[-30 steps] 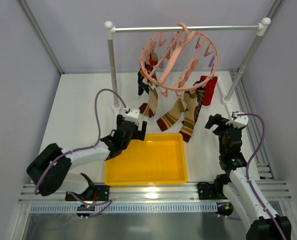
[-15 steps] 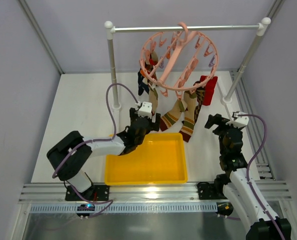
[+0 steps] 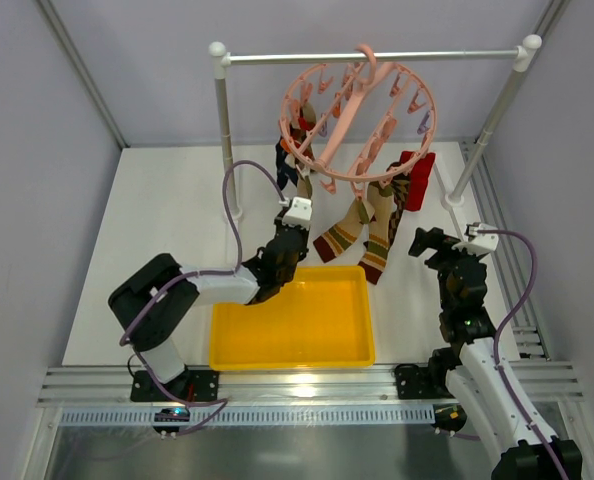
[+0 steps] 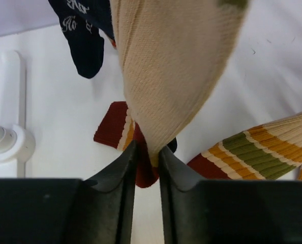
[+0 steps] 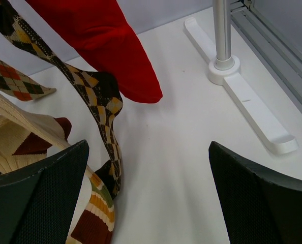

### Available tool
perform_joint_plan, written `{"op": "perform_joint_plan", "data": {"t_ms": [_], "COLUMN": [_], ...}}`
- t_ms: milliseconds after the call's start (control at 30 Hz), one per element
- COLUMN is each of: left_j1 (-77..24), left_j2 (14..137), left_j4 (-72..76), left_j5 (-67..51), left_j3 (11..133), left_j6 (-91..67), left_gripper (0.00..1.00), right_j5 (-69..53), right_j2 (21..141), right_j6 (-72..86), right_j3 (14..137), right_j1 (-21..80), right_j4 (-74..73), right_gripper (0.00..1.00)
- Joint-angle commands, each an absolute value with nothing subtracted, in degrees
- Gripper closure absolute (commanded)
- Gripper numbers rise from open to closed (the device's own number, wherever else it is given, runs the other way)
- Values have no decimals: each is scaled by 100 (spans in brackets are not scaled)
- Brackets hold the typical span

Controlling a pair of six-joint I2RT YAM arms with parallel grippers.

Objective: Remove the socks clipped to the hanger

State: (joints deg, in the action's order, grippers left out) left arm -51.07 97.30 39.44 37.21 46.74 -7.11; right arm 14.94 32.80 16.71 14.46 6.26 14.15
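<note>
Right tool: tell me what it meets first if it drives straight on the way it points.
Probably the hanging red sock; depth is unclear.

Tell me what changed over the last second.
The left gripper swung from the far-left corner of the yellow tray up toward the hanger, and its fingers now pinch the tan striped sock hanging there. The right gripper stayed open and in place. The hanger, the tray and the other socks look unmoved.
</note>
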Motion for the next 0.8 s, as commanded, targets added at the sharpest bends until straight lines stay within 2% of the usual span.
{"op": "perform_joint_plan", "data": {"t_ms": [0, 100, 367, 533, 600, 733, 767], "left_j1": [-5062, -5062, -5062, -5080, -5089, -5106, -5115], "left_j2": [9800, 9660, 8615, 7437, 7156, 6331, 6172], "left_j4": [4447, 4526, 4000, 2709, 2340, 1373, 1275], "left_j5": [3868, 3771, 3280, 2673, 2497, 2382, 2417], "left_j3": [4904, 4808, 4299, 4113, 4052, 3877, 3745], "left_j6": [-501, -510, -747, -1045, -1142, -1283, -1309], "left_gripper": [81, 100, 100, 100, 100, 100, 100], "right_j5": [1406, 1433, 1406, 1090, 1177, 2124, 2475], "right_j2": [3182, 3138, 3164, 3129, 3138, 3487, 3568], "right_j6": [1723, 1688, 1600, 1450, 1345, 924, 897], "right_j3": [1459, 1459, 1511, 1582, 1652, 2108, 2336], "right_j1": [633, 633, 633, 807, 1062, 2413, 3026], "right_j4": [1696, 1679, 1600, 1661, 1635, 1153, 1038], "right_gripper": [0, 0, 0, 0, 0, 0, 0]}}
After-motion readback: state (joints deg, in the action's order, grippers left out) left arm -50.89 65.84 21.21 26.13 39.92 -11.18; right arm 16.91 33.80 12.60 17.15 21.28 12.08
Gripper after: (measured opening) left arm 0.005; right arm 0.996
